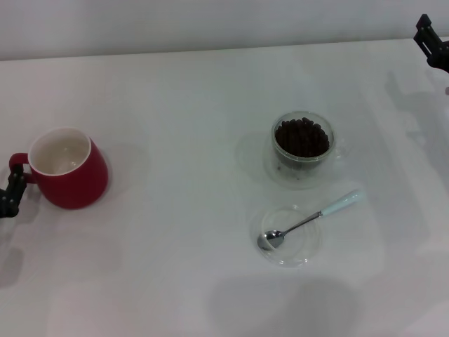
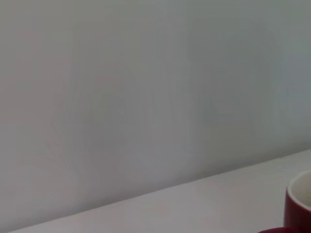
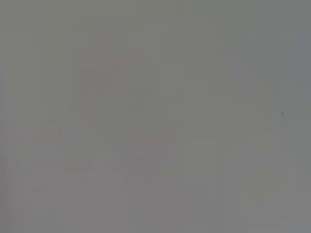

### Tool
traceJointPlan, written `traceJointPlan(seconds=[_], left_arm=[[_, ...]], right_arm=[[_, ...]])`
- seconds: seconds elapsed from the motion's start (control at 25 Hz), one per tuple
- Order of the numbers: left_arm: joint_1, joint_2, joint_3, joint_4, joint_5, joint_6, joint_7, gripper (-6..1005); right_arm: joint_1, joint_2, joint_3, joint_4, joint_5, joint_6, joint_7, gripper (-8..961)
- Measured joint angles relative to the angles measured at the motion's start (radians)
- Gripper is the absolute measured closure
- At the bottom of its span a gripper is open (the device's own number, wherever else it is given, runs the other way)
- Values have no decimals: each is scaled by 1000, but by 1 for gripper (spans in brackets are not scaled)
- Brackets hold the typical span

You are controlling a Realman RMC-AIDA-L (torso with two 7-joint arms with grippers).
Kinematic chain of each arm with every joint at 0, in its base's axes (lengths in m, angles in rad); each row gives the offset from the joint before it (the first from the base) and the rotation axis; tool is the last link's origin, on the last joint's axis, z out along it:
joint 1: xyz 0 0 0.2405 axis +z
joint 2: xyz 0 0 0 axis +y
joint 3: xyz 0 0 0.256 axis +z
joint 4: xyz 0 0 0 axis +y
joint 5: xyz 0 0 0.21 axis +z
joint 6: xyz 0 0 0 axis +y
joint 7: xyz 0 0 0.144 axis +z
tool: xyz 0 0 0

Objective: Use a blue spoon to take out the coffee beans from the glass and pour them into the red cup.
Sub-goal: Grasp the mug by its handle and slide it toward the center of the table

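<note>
Slim pale-blue-handled metal spoon propped on flat clear dish, near worktop front edge, handle reachable. Beside: squat clear glass heaped with dark coffee beans. Squat red cup at left edge, handle touching left claw; right claw at far right corner. Claw openings: cannot tell.

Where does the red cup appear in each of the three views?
Head view: the red cup stands at the left, its handle at the left gripper.
Left wrist view: its rim and part of its red side show at a lower corner.
Right wrist view: not in it.
Shared landmark: the white table.
</note>
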Motion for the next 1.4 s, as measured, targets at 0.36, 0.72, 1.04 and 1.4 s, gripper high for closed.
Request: traceJointPlan(seconds=[0.36,0.72,1.04,1.4], left_arm=[[-7,1,0,10,-2,-2,1,595],[-17,-1,0,35,-1,-13,3,879],[-24,-2,10,70,8,-13,20,879],[-14,-5,21,180,24,-54,153,880]], right_arm=[[-2,-2,21,0,0,0,-7,111],[2,-4,23,12,0,0,-7,111],[3,-6,24,13,0,0,-7,112],[-2,-6,23,14,-1,-3,-7,112]])
